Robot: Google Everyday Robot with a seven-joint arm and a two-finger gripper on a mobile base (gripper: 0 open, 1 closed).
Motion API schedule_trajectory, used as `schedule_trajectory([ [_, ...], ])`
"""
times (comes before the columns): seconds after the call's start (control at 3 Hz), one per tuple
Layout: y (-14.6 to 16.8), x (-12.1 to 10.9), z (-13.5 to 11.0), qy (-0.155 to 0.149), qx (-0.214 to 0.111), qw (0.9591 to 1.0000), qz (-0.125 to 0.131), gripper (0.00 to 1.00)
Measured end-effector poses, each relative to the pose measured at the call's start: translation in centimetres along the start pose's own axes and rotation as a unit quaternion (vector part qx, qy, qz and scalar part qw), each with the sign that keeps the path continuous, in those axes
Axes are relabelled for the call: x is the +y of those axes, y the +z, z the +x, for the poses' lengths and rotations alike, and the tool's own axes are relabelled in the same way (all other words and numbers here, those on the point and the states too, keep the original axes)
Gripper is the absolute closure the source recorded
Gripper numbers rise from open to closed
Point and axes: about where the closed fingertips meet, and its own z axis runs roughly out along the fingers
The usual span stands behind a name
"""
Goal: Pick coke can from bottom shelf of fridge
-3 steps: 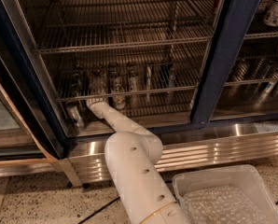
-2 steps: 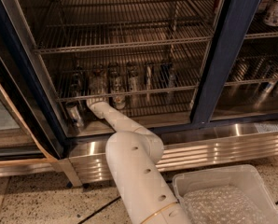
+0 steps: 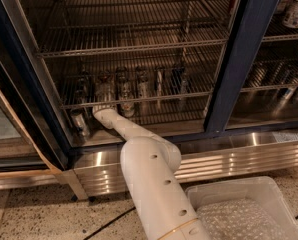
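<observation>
Grey cans (image 3: 123,88) crowd hand (image 3: 102,109) at bottom shelf (image 3: 169,95).

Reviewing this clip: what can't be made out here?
Camera view: the coke can cannot be singled out; the cans on the bottom shelf all look grey in the dim fridge.
Camera view: the gripper, at the shelf's left front, is masked by the wire shelf above it; what it holds is unclear.
Camera view: the plastic bin is cut off by the bottom edge.
</observation>
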Motion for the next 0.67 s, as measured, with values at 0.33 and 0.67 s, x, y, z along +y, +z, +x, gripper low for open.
schedule_trajectory([
  [0.33, -0.77, 0.30, -0.07, 0.006, -0.002, 1.0000, -0.005, 1.00],
  [0.67, -1.48, 0.47, 0.06, 0.010, -0.002, 0.9999, -0.009, 1.00],
])
